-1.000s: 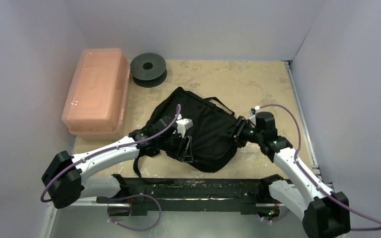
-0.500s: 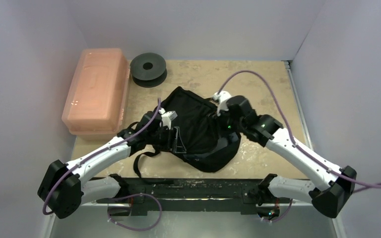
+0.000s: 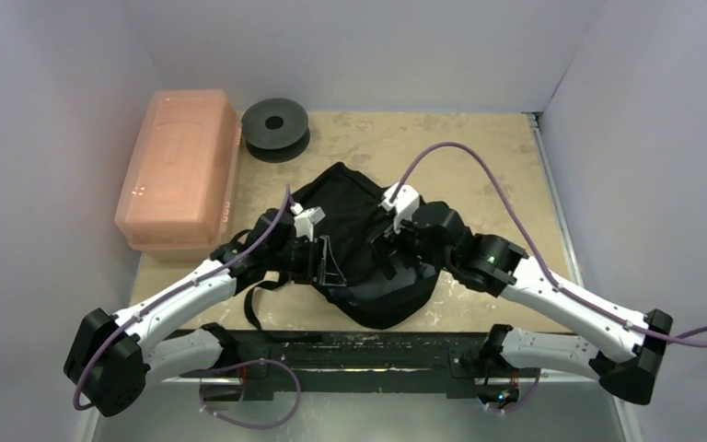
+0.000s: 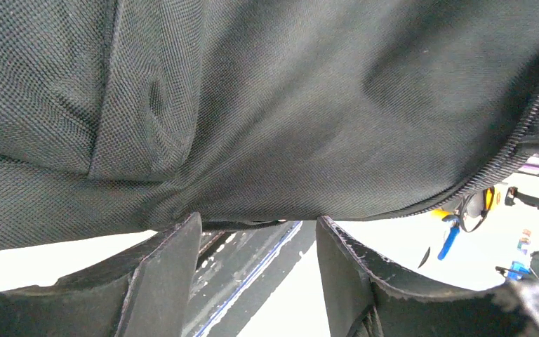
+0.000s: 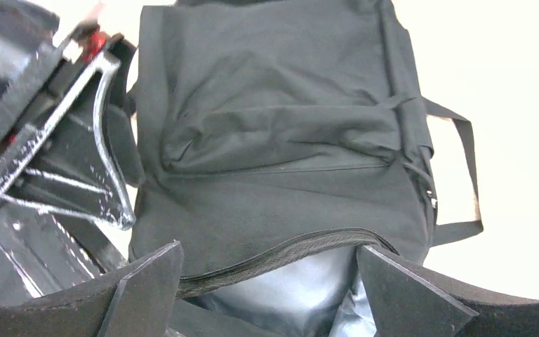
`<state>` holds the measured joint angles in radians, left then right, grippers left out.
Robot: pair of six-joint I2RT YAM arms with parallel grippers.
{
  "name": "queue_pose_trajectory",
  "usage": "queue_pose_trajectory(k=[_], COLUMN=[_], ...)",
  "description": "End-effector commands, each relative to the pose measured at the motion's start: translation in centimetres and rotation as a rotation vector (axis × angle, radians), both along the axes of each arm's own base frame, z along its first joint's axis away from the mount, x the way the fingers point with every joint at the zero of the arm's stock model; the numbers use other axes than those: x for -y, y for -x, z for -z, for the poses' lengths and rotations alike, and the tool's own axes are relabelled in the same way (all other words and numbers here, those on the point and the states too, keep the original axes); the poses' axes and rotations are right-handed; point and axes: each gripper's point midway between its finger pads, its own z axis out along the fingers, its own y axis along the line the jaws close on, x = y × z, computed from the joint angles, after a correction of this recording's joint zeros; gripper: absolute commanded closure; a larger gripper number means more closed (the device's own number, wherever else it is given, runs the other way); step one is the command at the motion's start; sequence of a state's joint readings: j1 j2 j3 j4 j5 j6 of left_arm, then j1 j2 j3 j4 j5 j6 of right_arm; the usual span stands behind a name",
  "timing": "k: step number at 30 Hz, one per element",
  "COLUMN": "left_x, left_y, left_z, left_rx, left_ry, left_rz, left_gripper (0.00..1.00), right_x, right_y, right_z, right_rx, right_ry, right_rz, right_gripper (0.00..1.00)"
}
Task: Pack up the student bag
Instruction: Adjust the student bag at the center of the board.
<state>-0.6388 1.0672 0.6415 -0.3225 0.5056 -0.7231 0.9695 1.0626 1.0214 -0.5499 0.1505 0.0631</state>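
Note:
The student bag [image 3: 368,253], soft black fabric, lies in the middle of the table. In the right wrist view its front pocket [image 5: 281,133] faces up, and the main zip gapes to show grey lining [image 5: 302,281]. My right gripper [image 3: 388,249] hovers over the bag's opening with its jaws wide open [image 5: 270,249] and empty. My left gripper [image 3: 327,262] is at the bag's left side, open [image 4: 256,225], its fingertips [image 4: 182,246] right against black fabric [image 4: 267,105]. It also shows in the right wrist view [image 5: 63,154]. A long strap [image 3: 256,299] trails toward the front edge.
A pink translucent box [image 3: 179,170] stands at the back left, with a black round spool [image 3: 275,124] beside it. A black rail [image 3: 359,354] runs along the near edge. White walls close in the table on three sides.
My right gripper has risen and turned over the same part of the bag. My left gripper has shifted a little left and back along the bag's left side.

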Motion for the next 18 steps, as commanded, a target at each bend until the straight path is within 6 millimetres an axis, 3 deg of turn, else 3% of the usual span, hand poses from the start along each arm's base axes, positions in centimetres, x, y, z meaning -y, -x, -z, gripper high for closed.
queue_pose_trajectory(k=[1, 5, 8, 11, 14, 16, 18], left_x=[0.9, 1.9, 3.3, 4.5, 5.0, 4.9, 4.3], left_y=[-0.1, -1.3, -3.5, -5.7, -7.4, -8.2, -8.8], left_z=[-0.8, -0.3, 0.1, 0.0, -0.3, -0.6, -0.8], left_rx=[-0.008, -0.034, -0.047, -0.034, -0.012, 0.002, 0.015], left_ry=[0.057, 0.07, 0.073, 0.075, 0.073, 0.071, 0.044], left_rz=[0.026, -0.002, -0.028, -0.05, -0.071, -0.068, -0.079], left_gripper=[0.4, 0.38, 0.37, 0.38, 0.38, 0.38, 0.38], right_x=[2.3, 3.4, 5.1, 6.3, 4.9, 2.1, -1.3], right_y=[-1.7, -0.8, -0.1, 1.2, 2.4, 3.6, 5.1], right_z=[-2.6, -1.0, -1.8, -3.3, -5.3, -6.0, -5.3], right_rx=[0.003, -0.126, -0.145, -0.107, -0.029, -0.02, -0.057], right_ry=[-0.191, -0.229, -0.268, -0.264, -0.298, -0.349, -0.359], right_rz=[0.259, 0.321, 0.383, 0.326, 0.127, -0.056, -0.27], right_gripper=[0.01, 0.01, 0.01, 0.01, 0.04, 0.06, 0.09])
